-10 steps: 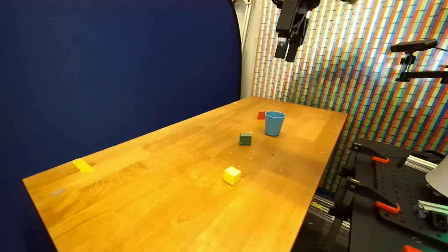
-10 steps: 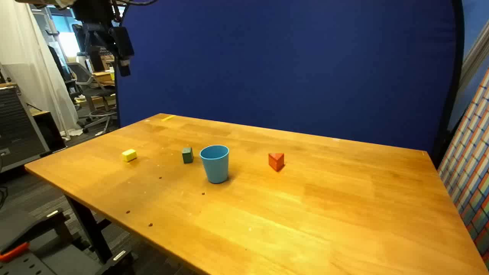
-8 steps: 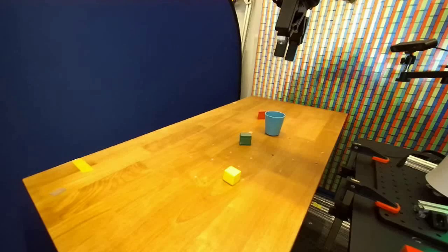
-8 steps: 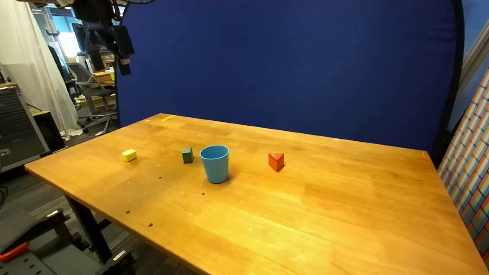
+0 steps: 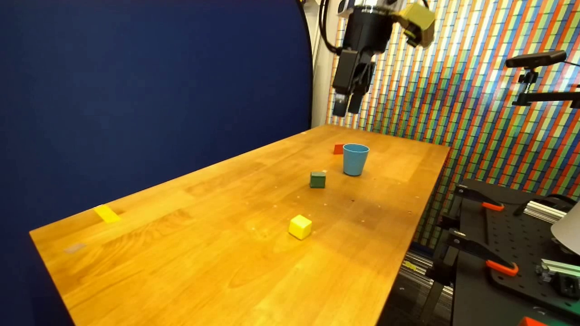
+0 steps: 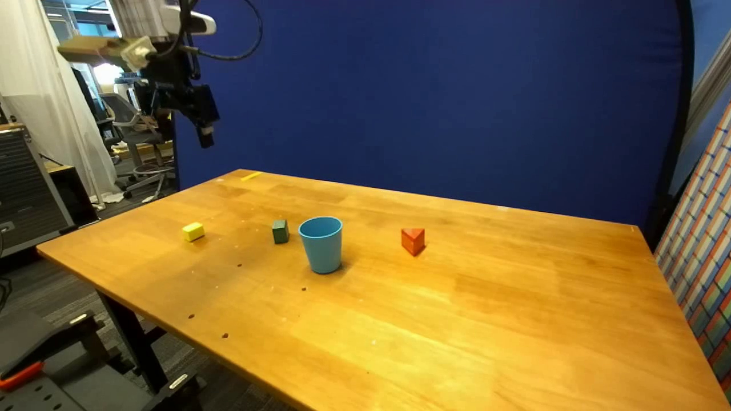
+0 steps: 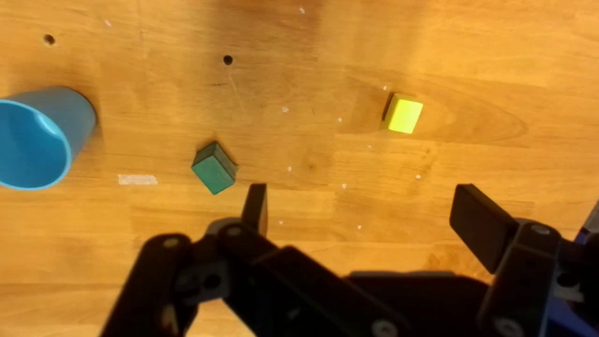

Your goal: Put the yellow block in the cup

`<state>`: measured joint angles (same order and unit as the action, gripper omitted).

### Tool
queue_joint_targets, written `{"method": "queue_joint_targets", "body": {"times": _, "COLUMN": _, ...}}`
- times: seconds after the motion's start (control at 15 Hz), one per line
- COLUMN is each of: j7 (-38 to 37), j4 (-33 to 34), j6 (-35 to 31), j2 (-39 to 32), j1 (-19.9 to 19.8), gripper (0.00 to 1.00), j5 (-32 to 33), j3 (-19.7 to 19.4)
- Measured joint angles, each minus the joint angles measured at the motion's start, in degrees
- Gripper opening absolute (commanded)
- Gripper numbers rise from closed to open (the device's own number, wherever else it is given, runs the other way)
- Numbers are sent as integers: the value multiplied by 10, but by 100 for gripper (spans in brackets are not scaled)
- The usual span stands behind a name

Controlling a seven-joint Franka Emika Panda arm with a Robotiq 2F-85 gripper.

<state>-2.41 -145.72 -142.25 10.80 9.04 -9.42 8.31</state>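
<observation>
The yellow block (image 5: 300, 227) lies on the wooden table in both exterior views (image 6: 193, 232). In the wrist view the yellow block (image 7: 405, 114) is right of centre, beyond the fingertips. The blue cup (image 5: 355, 160) stands upright on the table, and also shows in an exterior view (image 6: 323, 250). In the wrist view the cup (image 7: 72, 112) is cut off at the left edge; its visible inside looks empty. My gripper (image 7: 360, 206) is open with nothing between its fingers. In both exterior views the gripper (image 5: 347, 107) hangs well above the table (image 6: 185, 134).
A green block (image 7: 214, 171) (image 6: 280, 232) lies between the yellow block and the cup. A red wedge-shaped block (image 6: 413, 241) lies past the cup, partly hidden behind it in an exterior view (image 5: 338, 149). Yellow tape (image 5: 107, 213) marks the table's edge. A camera on an arm (image 5: 535, 59) stands beside the table.
My gripper has moved lower toward the table, shifting left in an exterior view and right in the other view. The wrist is now visible there. The blocks and cup have not moved.
</observation>
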Motion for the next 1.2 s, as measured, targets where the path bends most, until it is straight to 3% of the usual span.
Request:
{"method": "queue_joint_targets", "body": {"times": 0.4, "j7": -28, "j4": 62, "j6": -160, "j2": -231, "j1": 24, "gripper": 100, "j5": 72, "j3": 28}}
{"method": "queue_joint_targets", "body": {"times": 0.87, "j7": -58, "j4": 164, "j6": -173, "j2": -384, "j1": 71, "gripper": 100, "j5": 88, "j3": 25}}
{"method": "queue_joint_targets", "body": {"times": 0.93, "j7": -63, "j4": 172, "j6": -173, "j2": -395, "j1": 77, "gripper": 75, "j5": 88, "j3": 25}}
{"method": "queue_joint_targets", "body": {"times": 1.0, "j7": -69, "j4": 179, "j6": -173, "j2": -403, "j1": 84, "gripper": 73, "j5": 88, "j3": 23}}
{"method": "queue_joint_targets", "body": {"times": 1.2, "j7": -88, "j4": 188, "j6": -173, "j2": -412, "j1": 109, "gripper": 49, "j5": 90, "j3": 2}}
